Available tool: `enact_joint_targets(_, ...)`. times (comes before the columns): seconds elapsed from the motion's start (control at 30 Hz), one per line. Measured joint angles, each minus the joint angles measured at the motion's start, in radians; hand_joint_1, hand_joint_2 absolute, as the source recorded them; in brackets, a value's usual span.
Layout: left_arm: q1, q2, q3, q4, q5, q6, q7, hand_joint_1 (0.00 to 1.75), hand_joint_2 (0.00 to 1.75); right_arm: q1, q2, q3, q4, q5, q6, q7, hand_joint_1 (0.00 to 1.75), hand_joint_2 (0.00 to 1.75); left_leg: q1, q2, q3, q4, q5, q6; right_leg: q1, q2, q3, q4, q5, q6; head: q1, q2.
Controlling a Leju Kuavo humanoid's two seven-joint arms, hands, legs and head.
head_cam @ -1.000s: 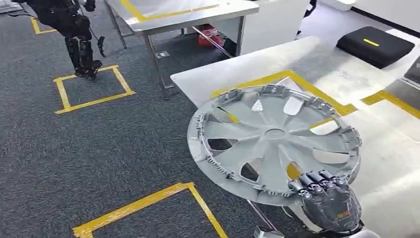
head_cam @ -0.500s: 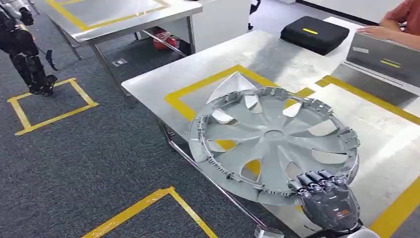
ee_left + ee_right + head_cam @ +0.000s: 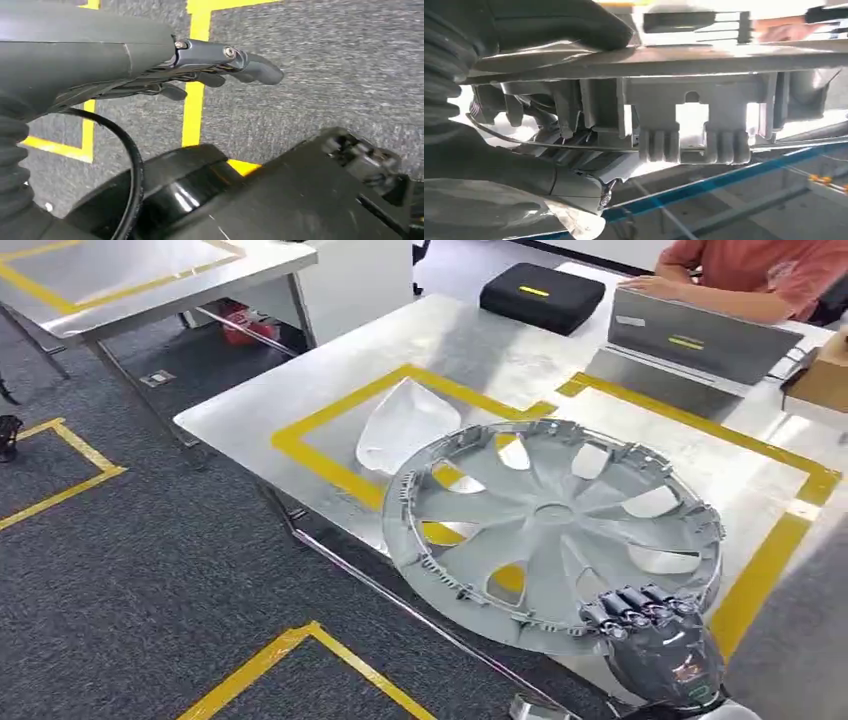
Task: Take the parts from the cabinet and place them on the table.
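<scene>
My right hand grips the near rim of a large grey wheel cover, holding it level above the near edge of the steel table. The right wrist view shows the cover's rim and clips up close, clamped in my right hand. A pale curved shell part lies on the table inside a yellow tape rectangle, just beyond the cover. My left hand hangs over the grey carpet with its fingers loosely extended and nothing in them.
A black case and a grey laptop-like box sit at the table's far side, where a person in an orange shirt is seated. A second steel table stands far left. Yellow tape squares mark the carpet.
The camera has turned toward the table, so the whole scene has slid left. More of the table, the shell part and the seated person has come into view. The wheel cover stays held in my right hand.
</scene>
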Motion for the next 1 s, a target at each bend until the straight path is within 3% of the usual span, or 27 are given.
enact_joint_targets(0.03, 0.0, 0.001, 0.0, 0.0, 0.0, 0.0, 0.0, 0.0, 1.75, -0.003, 0.0, 0.001, 0.002, 0.0, 0.0, 0.001, 1.75, 1.75, -0.006, 0.009, -0.002, 0.005, -0.006, -0.008, 0.012, -0.035, 0.019, -0.035, -0.026, -0.002, 0.002, 0.0)
enact_joint_targets(0.07, -0.001, 0.001, 0.0, 0.0, 0.0, 0.0, 0.0, 0.0, 1.75, -0.003, 0.0, 0.002, 0.002, 0.0, 0.0, 0.002, 1.75, 1.75, -0.009, 0.015, -0.003, 0.015, -0.01, -0.013, 0.008, -0.019, 0.025, -0.041, -0.015, -0.018, 0.002, 0.0)
enact_joint_targets(0.17, -0.003, -0.001, 0.0, 0.0, 0.0, -0.001, 0.0, 0.0, 1.75, 0.002, -0.003, 0.001, 0.003, 0.0, 0.0, 0.006, 1.75, 1.75, -0.006, 0.04, 0.004, 0.012, -0.011, -0.024, 0.014, 0.011, 0.016, -0.032, -0.017, -0.04, -0.001, 0.0)
enact_joint_targets(0.2, -0.006, -0.002, 0.0, 0.0, 0.0, -0.001, 0.0, 0.0, 1.75, 0.003, -0.003, 0.001, 0.003, 0.0, 0.0, 0.007, 1.75, 1.75, -0.002, 0.027, 0.0, 0.016, -0.021, -0.034, 0.008, 0.02, 0.018, -0.036, -0.013, -0.049, -0.002, 0.0)
enact_joint_targets(0.23, -0.006, -0.003, 0.0, 0.0, -0.001, -0.001, 0.0, 0.0, 1.75, 0.002, -0.004, 0.001, 0.003, 0.0, 0.0, 0.008, 1.75, 1.75, 0.001, -0.026, -0.007, 0.043, -0.044, -0.037, 0.007, 0.029, 0.017, -0.036, -0.012, -0.054, -0.007, 0.0)
enact_joint_targets(0.27, -0.005, -0.003, 0.0, 0.0, -0.001, -0.001, 0.0, 0.0, 1.75, -0.001, -0.004, 0.002, 0.003, 0.0, 0.0, 0.008, 1.75, 1.75, 0.002, -0.056, -0.035, 0.109, -0.085, -0.038, 0.008, 0.038, 0.017, -0.036, -0.011, -0.061, -0.007, 0.0)
enact_joint_targets(0.33, -0.004, -0.003, 0.0, 0.0, 0.0, -0.002, 0.0, 0.0, 1.75, -0.001, -0.004, 0.002, 0.003, 0.0, 0.0, 0.01, 1.75, 1.75, 0.001, -0.069, -0.118, 0.289, -0.16, -0.038, 0.011, 0.063, 0.017, -0.036, -0.01, -0.063, -0.008, 0.0)
enact_joint_targets(0.37, -0.005, -0.003, 0.0, 0.0, -0.001, -0.004, 0.0, 0.0, 1.75, -0.002, -0.005, 0.002, 0.003, 0.0, 0.0, 0.011, 1.75, 1.75, 0.001, -0.07, -0.147, 0.345, -0.169, -0.036, 0.013, 0.076, 0.017, -0.036, -0.009, -0.064, -0.008, 0.0)
enact_joint_targets(0.4, -0.007, -0.003, 0.0, 0.0, -0.001, -0.004, 0.0, 0.0, 1.75, -0.001, -0.006, 0.003, 0.003, 0.0, 0.0, 0.012, 1.75, 1.75, 0.001, -0.07, -0.152, 0.346, -0.153, -0.032, 0.016, 0.089, 0.018, -0.036, -0.009, -0.064, -0.008, 0.0)
enact_joint_targets(0.43, -0.008, -0.004, 0.0, 0.0, -0.002, -0.004, 0.0, 0.0, 1.75, -0.001, -0.007, 0.003, 0.004, 0.0, 0.0, 0.013, 1.75, 1.75, 0.0, -0.072, -0.139, 0.307, -0.116, -0.025, 0.017, 0.104, 0.019, -0.036, -0.009, -0.065, -0.008, 0.0)
enact_joint_targets(0.47, -0.008, -0.004, 0.0, 0.0, -0.002, -0.004, 0.002, 0.0, 1.75, -0.001, -0.008, 0.003, 0.004, 0.0, 0.0, 0.014, 1.75, 1.75, -0.003, -0.08, -0.107, 0.228, -0.064, -0.016, 0.018, 0.119, 0.021, -0.036, -0.008, -0.065, -0.008, 0.0)
enact_joint_targets(0.5, -0.008, -0.003, 0.0, 0.0, -0.003, -0.004, 0.002, 0.0, 1.75, -0.001, -0.01, 0.005, 0.005, 0.0, 0.0, 0.017, 1.75, 1.75, -0.006, -0.104, -0.067, 0.13, -0.012, -0.007, 0.018, 0.133, 0.021, -0.036, -0.007, -0.065, -0.008, 0.0)
enact_joint_targets(0.53, -0.006, -0.001, 0.0, 0.0, -0.005, -0.004, 0.003, 0.0, 1.75, -0.002, -0.011, 0.007, 0.005, 0.0, 0.0, 0.019, 1.75, 1.75, -0.008, -0.156, -0.037, 0.052, 0.012, 0.004, 0.015, 0.145, 0.019, -0.036, -0.006, -0.064, -0.008, 0.0)
enact_joint_targets(0.57, -0.004, 0.001, 0.0, 0.0, -0.006, -0.004, 0.003, 0.0, 1.75, -0.003, -0.012, 0.009, 0.006, 0.0, 0.0, 0.019, 1.75, 1.75, -0.004, -0.17, -0.029, 0.034, 0.005, 0.01, 0.019, 0.157, 0.015, -0.033, -0.004, -0.06, -0.006, 0.0)
enact_joint_targets(0.63, -0.006, -0.001, 0.0, 0.0, -0.008, -0.004, 0.003, 0.0, 1.75, -0.002, -0.014, 0.01, 0.006, 0.0, 0.0, 0.022, 1.75, 1.75, -0.01, -0.154, -0.026, 0.027, 0.0, 0.008, 0.009, 0.177, 0.005, -0.036, 0.003, -0.048, -0.007, 0.0)
enact_joint_targets(0.67, -0.008, -0.003, 0.0, 0.0, -0.008, -0.004, 0.003, 0.0, 1.75, 0.0, -0.014, 0.01, 0.007, 0.0, 0.0, 0.023, 1.75, 1.75, -0.012, -0.145, -0.025, 0.025, 0.002, 0.01, 0.008, 0.188, 0.003, -0.042, 0.007, -0.041, -0.009, 0.0)
enact_joint_targets(0.7, -0.009, -0.007, 0.0, -0.001, -0.01, -0.003, 0.003, 0.0, 1.75, -0.001, -0.015, 0.01, 0.007, 0.0, 0.0, 0.025, 1.75, 1.75, -0.003, -0.13, -0.019, 0.004, 0.012, 0.012, 0.015, 0.195, -0.01, -0.044, 0.009, -0.034, -0.009, 0.0)
enact_joint_targets(0.73, -0.009, -0.005, 0.0, -0.001, -0.01, -0.002, 0.003, 0.0, 1.75, 0.003, -0.02, 0.01, 0.008, 0.0, 0.0, 0.026, 1.75, 1.75, 0.0, -0.112, -0.014, -0.007, 0.019, 0.014, 0.018, 0.135, -0.014, -0.027, -0.007, -0.035, -0.005, 0.0)
enact_joint_targets(0.77, -0.009, -0.006, 0.0, -0.001, -0.011, -0.002, 0.003, 0.0, 1.75, -0.003, -0.022, 0.011, 0.01, 0.0, 0.0, 0.028, 1.75, 1.75, 0.0, -0.103, -0.015, -0.012, 0.022, 0.019, 0.019, 0.089, -0.037, 0.021, -0.044, -0.032, 0.004, 0.0)
enact_joint_targets(0.8, -0.007, -0.006, 0.0, -0.001, -0.011, -0.003, 0.003, 0.0, 1.75, -0.008, -0.023, 0.013, 0.011, 0.0, 0.0, 0.027, 1.75, 1.75, -0.002, -0.086, -0.017, -0.012, 0.022, 0.019, 0.017, 0.066, -0.07, 0.095, -0.084, -0.027, 0.009, 0.0)
enact_joint_targets(0.87, -0.002, -0.007, 0.0, -0.001, -0.01, -0.003, 0.003, 0.0, 1.75, -0.008, -0.025, 0.019, 0.014, 0.0, 0.0, 0.028, 1.75, 1.75, -0.003, -0.053, -0.018, -0.011, 0.02, 0.02, 0.011, 0.054, -0.132, 0.239, -0.143, -0.016, 0.008, 0.0)
enact_joint_targets(0.9, -0.002, -0.007, 0.0, -0.001, -0.011, -0.003, 0.003, 0.0, 1.75, -0.008, -0.027, 0.019, 0.016, 0.0, 0.0, 0.03, 1.75, 1.75, -0.002, -0.041, -0.017, -0.01, 0.019, 0.02, 0.008, 0.052, -0.136, 0.253, -0.139, -0.011, 0.01, 0.0)
enact_joint_targets(0.93, -0.002, -0.008, 0.0, -0.001, -0.011, -0.003, 0.003, 0.0, 1.75, -0.008, -0.029, 0.019, 0.019, 0.0, 0.0, 0.033, 1.75, 1.75, -0.002, -0.029, -0.016, -0.01, 0.018, 0.017, 0.005, 0.048, -0.115, 0.223, -0.115, -0.007, 0.01, 0.0)
enact_joint_targets(0.97, -0.002, -0.009, 0.0, -0.001, -0.011, -0.003, 0.003, 0.0, 1.75, -0.008, -0.031, 0.019, 0.019, 0.0, 0.0, 0.034, 1.75, 1.75, 0.0, -0.017, -0.015, -0.008, 0.015, 0.014, 0.002, 0.039, -0.072, 0.146, -0.075, -0.003, 0.01, 0.0)
enact_joint_targets(1.0, -0.002, -0.01, 0.0, -0.001, -0.011, -0.003, 0.003, 0.0, 1.75, -0.008, -0.034, 0.019, 0.019, 0.0, 0.0, 0.035, 1.75, 1.75, 0.002, -0.005, -0.014, -0.004, 0.011, 0.008, -0.001, 0.021, -0.01, 0.037, -0.029, -0.001, 0.01, 0.0)
